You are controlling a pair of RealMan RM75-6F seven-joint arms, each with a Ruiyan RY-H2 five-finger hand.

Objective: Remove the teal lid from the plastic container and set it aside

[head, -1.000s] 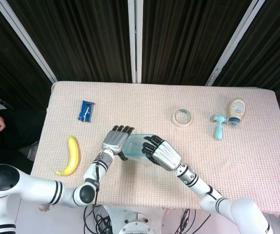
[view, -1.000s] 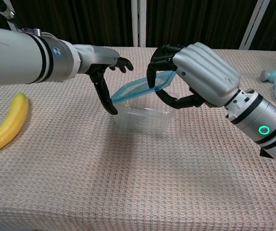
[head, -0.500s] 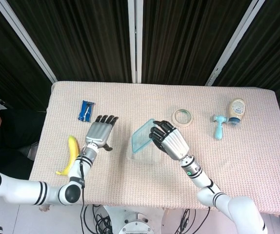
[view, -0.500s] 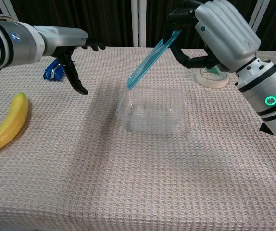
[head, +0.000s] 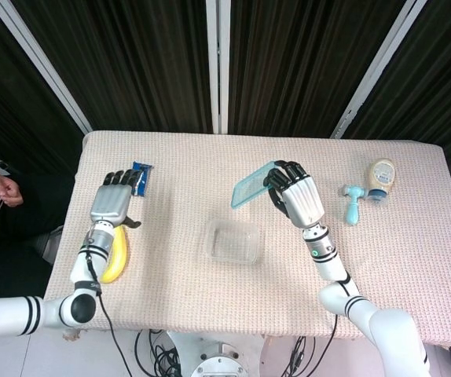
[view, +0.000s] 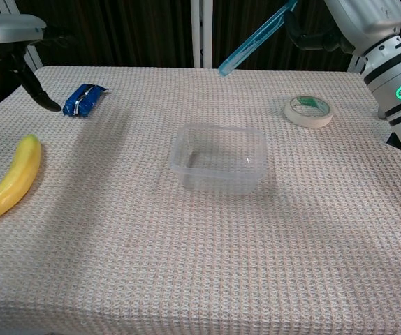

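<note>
The teal lid point(head: 251, 185) is held tilted in the air by the right hand point(head: 295, 192), clear of the plastic container point(head: 234, 241) (now uncovered on the table point(head: 414, 236)). Nothing is held by the left hand point(head: 114, 201), whose fingers are spread by the blue packet.

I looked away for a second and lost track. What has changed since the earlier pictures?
The right hand has lifted the teal lid off the plastic container and carried it up and toward the tape roll, still gripping it. The left hand drew away to beside the blue packet, holding nothing. The container, banana, blue packet and tape roll stayed in place.
</note>
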